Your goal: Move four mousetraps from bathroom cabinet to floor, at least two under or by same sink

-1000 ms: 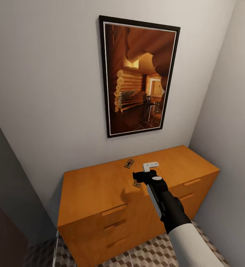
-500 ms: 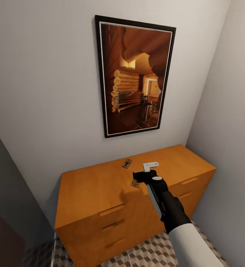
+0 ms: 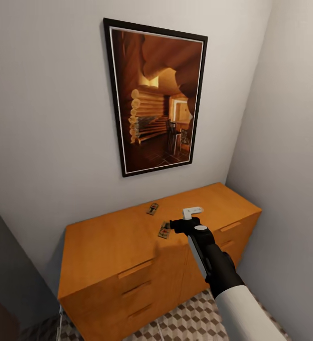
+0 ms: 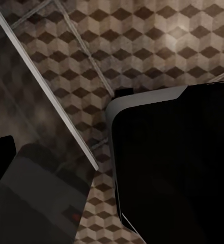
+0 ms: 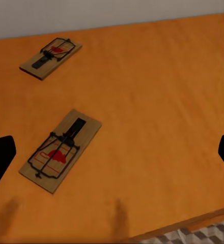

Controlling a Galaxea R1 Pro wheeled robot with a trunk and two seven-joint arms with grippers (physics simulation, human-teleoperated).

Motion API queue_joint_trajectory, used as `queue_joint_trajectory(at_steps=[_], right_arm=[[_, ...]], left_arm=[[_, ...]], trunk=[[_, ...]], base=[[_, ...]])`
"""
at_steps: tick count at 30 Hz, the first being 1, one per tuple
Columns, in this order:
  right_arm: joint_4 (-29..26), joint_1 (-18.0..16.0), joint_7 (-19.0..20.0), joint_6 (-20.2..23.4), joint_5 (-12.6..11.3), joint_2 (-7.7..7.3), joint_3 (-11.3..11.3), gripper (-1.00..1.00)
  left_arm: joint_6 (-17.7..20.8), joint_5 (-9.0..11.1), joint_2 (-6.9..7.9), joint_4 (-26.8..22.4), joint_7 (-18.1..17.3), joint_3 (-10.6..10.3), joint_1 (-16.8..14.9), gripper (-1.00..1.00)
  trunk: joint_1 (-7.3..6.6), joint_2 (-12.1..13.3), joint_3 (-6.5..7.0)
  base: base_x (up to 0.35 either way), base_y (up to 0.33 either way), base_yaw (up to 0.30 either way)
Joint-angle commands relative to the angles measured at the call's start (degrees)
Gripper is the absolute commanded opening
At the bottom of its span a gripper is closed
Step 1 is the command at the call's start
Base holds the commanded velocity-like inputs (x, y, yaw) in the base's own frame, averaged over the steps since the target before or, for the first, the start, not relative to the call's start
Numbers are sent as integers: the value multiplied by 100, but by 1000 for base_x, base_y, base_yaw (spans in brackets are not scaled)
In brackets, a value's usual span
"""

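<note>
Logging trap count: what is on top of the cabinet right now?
Two mousetraps lie flat on the cabinet top: one near the wall, one beside the open right gripper. The drawers' contents are hidden.

Two mousetraps are counted, a nearer one [image 5: 60, 150] and a farther one [image 5: 51, 59], along with one cabinet [image 3: 118, 246] on which five drawer handles can be made out, one framed picture [image 3: 154, 97], and one robot arm [image 3: 213, 265].

Orange-brown cabinet [image 3: 128, 241]; brown mousetraps [image 5: 61, 150] (red marks); cube-patterned floor [image 3: 185, 322]
</note>
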Motion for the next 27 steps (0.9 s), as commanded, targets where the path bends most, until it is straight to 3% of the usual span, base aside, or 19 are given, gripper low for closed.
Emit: queue_joint_trajectory(at_steps=[1,27], right_arm=[[-4,-7,-8,36,47,0,10,100],[-4,-7,-16,36,47,10,22,100]], left_arm=[[-42,42,-4,22,7,-49,-9,100],[-42,42,-2,22,7,-49,-9,100]], trunk=[[4,-13,-13],[4,-13,-13]], base=[[0,0,-165],[0,0,-22]])
